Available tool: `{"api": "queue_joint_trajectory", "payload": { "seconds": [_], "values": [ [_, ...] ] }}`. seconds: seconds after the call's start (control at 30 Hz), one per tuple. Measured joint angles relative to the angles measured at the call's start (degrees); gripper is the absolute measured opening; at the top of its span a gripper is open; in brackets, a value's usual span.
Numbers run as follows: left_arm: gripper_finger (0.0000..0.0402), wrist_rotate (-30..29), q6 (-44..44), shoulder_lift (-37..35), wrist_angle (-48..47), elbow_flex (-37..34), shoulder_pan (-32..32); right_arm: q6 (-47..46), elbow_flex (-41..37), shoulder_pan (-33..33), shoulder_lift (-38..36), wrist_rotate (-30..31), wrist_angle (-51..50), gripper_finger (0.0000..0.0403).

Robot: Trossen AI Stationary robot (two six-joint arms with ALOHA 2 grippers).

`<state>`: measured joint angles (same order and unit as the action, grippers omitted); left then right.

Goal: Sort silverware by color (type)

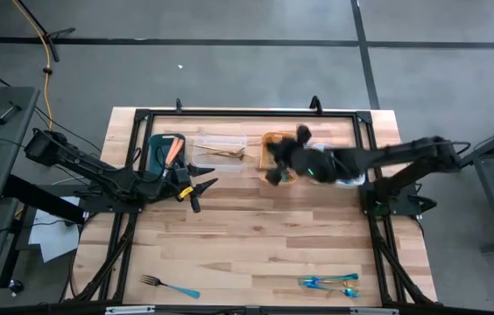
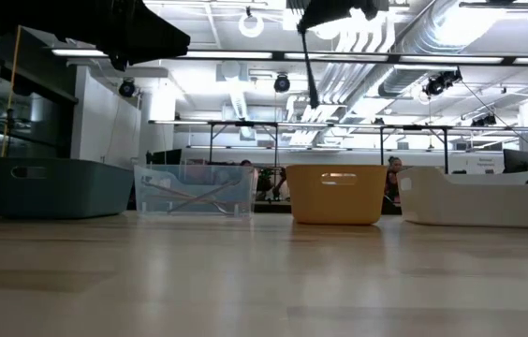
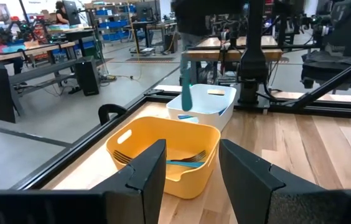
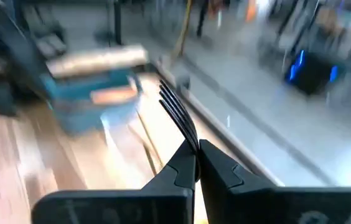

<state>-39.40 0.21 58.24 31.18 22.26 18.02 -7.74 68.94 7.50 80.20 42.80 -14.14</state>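
My right gripper [image 1: 279, 168] hovers above the orange bin [image 1: 268, 140], shut on a fork with dark tines [image 4: 175, 112] and a teal handle [image 3: 187, 81]. My left gripper [image 3: 191, 168] waits open and level near the teal bin [image 1: 155, 153], with nothing between its fingers. The orange bin [image 3: 163, 149] holds forks with teal handles, lying on its floor. Two salmon utensils lie in the teal bin and gold ones [image 1: 226, 153] in the clear bin. Near the front edge, one teal-handled fork [image 1: 168, 285] and a teal-and-gold cluster [image 1: 330, 282] lie flat on the table. My right gripper pinches the fork between its two fingers near the neck, just below the tines [image 4: 191, 144]. The tines stick out past the fingertips and upward. The teal handle [image 3: 187, 93] hangs below the gripper, clear of the bins.
Four bins stand in a row along the far edge: teal [image 2: 58, 187], clear [image 2: 194, 190], orange [image 2: 336, 194] and white [image 2: 479, 197]. The white bin [image 3: 203, 99] has a teal piece inside. A black frame [image 1: 247, 114] runs round the table. Bare wood [image 1: 264, 236] fills the middle.
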Motion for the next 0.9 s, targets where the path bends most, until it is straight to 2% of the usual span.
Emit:
{"api": "queue_joint_trajectory", "payload": {
  "seconds": [0.07,0.2,0.4,0.7,0.9],
  "values": [
    [0.0140,0.0,0.0,0.0,0.0,0.0,0.0,-4.0,5.8,-4.0,1.9,-5.2,-11.3,0.0000],
    [0.0140,0.0,0.0,0.0,0.0,0.0,0.0,-7.8,12.3,-11.5,6.5,-14.7,-24.4,0.0000],
    [0.0140,0.0,-0.4,0.0,0.0,0.0,0.0,-9.3,12.8,-18.2,11.9,-24.7,-27.4,0.0004],
    [0.0140,0.0,-1.3,0.0,-0.1,0.0,0.0,-12.7,12.6,-21.2,18.3,-29.9,-29.8,0.0003],
    [0.0140,0.0,-1.5,0.0,0.0,0.0,0.0,-15.8,12.6,-21.8,20.6,-29.8,-33.1,0.0005]
  ]
}}
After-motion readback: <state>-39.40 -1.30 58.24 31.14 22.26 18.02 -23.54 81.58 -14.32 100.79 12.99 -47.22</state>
